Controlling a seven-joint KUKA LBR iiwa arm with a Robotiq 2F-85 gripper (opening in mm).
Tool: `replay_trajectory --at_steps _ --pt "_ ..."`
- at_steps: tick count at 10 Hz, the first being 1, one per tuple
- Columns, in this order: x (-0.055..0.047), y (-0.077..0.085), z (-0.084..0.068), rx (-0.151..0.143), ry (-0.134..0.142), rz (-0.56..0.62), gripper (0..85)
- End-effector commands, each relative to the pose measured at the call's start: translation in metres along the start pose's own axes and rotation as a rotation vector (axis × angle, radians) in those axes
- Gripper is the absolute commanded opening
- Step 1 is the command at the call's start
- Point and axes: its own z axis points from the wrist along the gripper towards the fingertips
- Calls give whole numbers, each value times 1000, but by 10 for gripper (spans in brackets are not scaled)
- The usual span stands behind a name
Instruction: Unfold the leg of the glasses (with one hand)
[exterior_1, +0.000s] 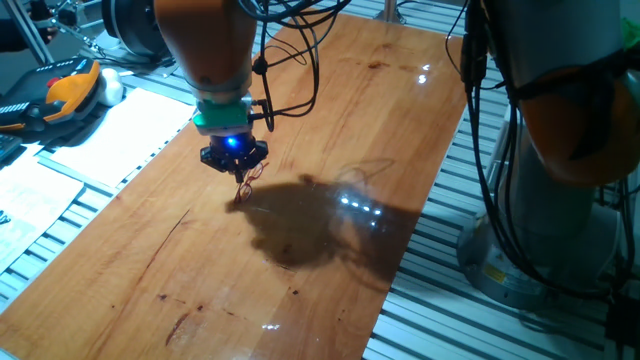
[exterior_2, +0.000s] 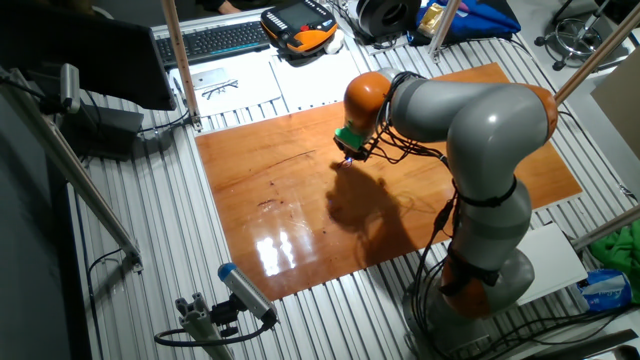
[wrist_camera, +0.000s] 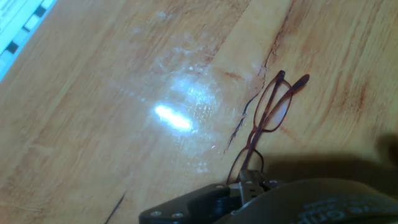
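The glasses (exterior_1: 245, 186) are a thin reddish-brown wire pair that hangs just under my gripper (exterior_1: 237, 167) over the wooden table (exterior_1: 330, 120). Their lower end is at or near the wood. The gripper is black with a blue light and sits under a teal ring on the orange arm. In the hand view the glasses (wrist_camera: 268, 112) stretch away from the fingertips (wrist_camera: 250, 185), which are closed on the near end of the frame. Both lenses, one partly hidden, and the thin legs lying close along the frame show. In the other fixed view the gripper (exterior_2: 346, 154) is near the table's far middle.
White papers (exterior_1: 110, 135) and an orange-black handset (exterior_1: 55, 95) lie left of the table on the slatted bench. My own base (exterior_1: 560, 150) stands at the right. A keyboard (exterior_2: 215, 40) and another pair of glasses (exterior_2: 220, 88) lie beyond the table's far edge.
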Motion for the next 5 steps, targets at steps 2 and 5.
replay_trajectory --at_steps 2,5 --pt "0 0 2 4 -3 9 0" --pt "0 -1 3 8 -6 28 0"
